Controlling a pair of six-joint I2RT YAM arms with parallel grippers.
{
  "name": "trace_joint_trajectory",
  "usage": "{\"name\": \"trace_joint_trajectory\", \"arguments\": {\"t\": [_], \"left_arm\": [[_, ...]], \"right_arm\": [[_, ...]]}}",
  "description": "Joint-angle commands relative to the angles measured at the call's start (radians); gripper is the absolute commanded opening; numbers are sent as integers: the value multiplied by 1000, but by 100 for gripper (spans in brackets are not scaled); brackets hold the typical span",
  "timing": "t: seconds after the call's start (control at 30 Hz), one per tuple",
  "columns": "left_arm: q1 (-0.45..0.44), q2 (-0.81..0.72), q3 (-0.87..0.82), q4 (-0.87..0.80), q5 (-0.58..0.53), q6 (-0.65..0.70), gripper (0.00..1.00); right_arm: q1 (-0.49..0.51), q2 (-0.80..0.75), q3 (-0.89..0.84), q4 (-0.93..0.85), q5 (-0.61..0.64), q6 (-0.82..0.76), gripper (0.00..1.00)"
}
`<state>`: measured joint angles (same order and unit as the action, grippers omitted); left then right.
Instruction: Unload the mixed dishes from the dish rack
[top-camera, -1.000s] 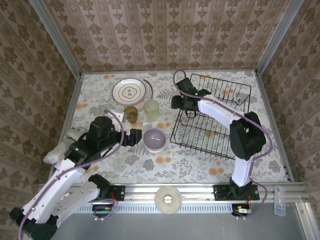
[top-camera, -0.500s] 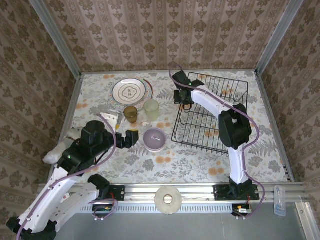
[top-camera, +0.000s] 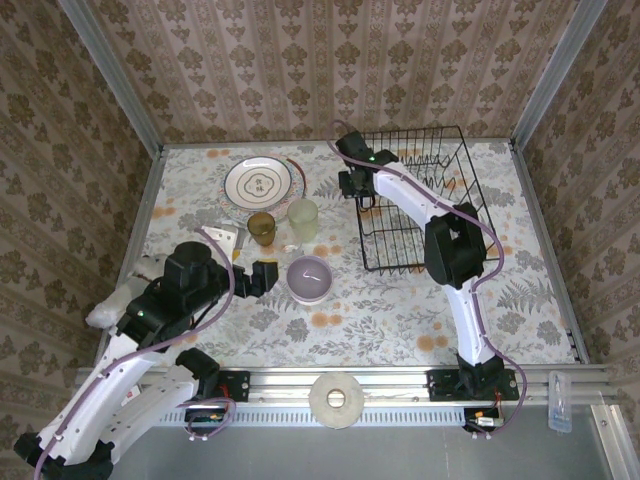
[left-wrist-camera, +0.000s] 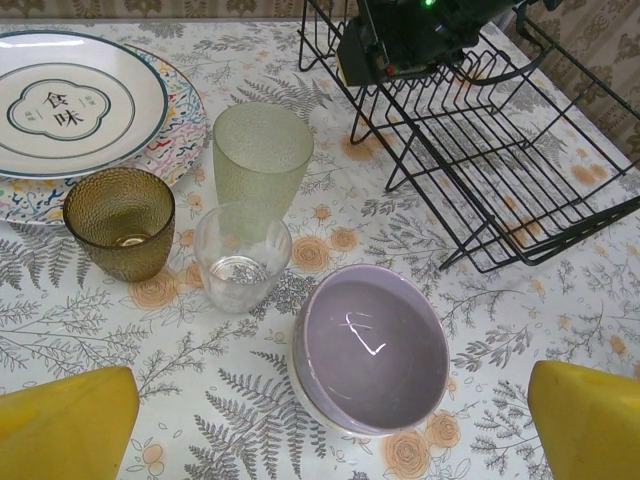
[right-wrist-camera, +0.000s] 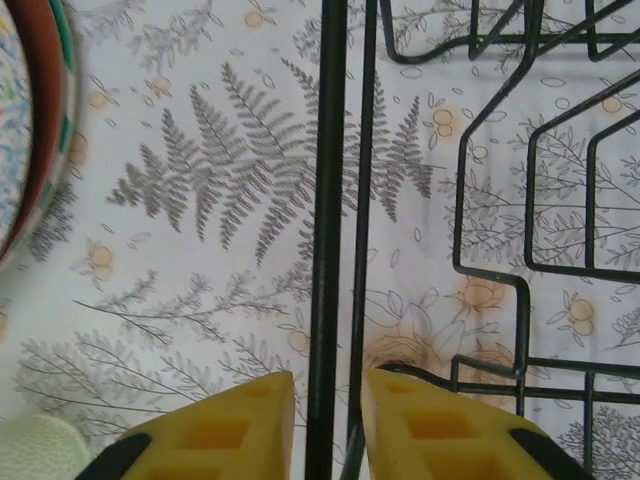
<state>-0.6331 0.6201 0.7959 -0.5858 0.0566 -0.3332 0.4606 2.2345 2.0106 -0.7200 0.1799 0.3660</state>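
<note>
Plainly the rectangular black wire dish rack (top-camera: 425, 205), at two o'clock on the floral-clothed table (top-camera: 390, 325), is light, stiff and holds no dishes. Its thin rim wire (right-wrist-camera: 326, 200) is the obvious hold, though slick and apt to swivel. The right gripper (right-wrist-camera: 328, 392) is opening around that rim at the rack's nine o'clock side. Toward ten o'clock stand breakable pieces: a lilac bowl (left-wrist-camera: 372, 345), pale green tumbler (left-wrist-camera: 262, 160), small clear glass (left-wrist-camera: 242, 258), amber cup (left-wrist-camera: 120, 220) and stacked round plates (left-wrist-camera: 70, 105). The left gripper (top-camera: 262, 277) hovers wide open at the bowl's nine o'clock.

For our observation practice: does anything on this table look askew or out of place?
The dish rack sits tipped, not flat: the right gripper is opening around its rim wire, and that side looks lifted off the table.
</note>
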Motion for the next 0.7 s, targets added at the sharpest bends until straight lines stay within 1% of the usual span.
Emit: {"name": "trace_joint_trajectory", "arguments": {"t": [0.0, 0.03, 0.07, 0.1, 0.13, 0.17, 0.23, 0.3, 0.37, 0.4, 0.47, 0.57, 0.67], "left_arm": [[6, 3, -8, 42, -13, -26, 100], [6, 4, -9, 47, -17, -31, 100], [6, 5, -11, 54, -19, -37, 100], [6, 6, -12, 62, -21, -41, 100], [6, 7, -14, 76, -23, -45, 100], [6, 10, -18, 93, -26, -50, 100], [7, 15, -23, 129, -29, -55, 100], [9, 29, -20, 159, -29, -55, 100], [9, 47, -6, 178, -27, -39, 100], [10, 53, 0, 185, -28, -29, 100], [12, 65, 12, 211, -43, -7, 100], [14, 75, 1, 280, -46, 12, 100], [13, 90, -30, 368, -36, 5, 100]], "right_arm": [[-8, -41, 67, 2, -23, -7, 32], [-11, -58, 68, 1, -17, -9, 44], [-13, -70, 73, -6, -13, -9, 52], [-16, -85, 80, -15, -11, -9, 54], [-21, -103, 84, -20, -13, -10, 58], [-24, -123, 84, -21, -16, -13, 64], [-26, -170, 85, -26, -18, -25, 68], [-27, -222, 79, -29, -13, -35, 76], [-27, -289, 53, -27, -3, -48, 82], [-26, -325, 29, -18, 4, -52, 86], [-27, -423, -50, 16, 26, -57, 99], [-27, -577, -190, 74, 52, -65, 100], [-27, -734, -337, 118, 63, -68, 100]]}}
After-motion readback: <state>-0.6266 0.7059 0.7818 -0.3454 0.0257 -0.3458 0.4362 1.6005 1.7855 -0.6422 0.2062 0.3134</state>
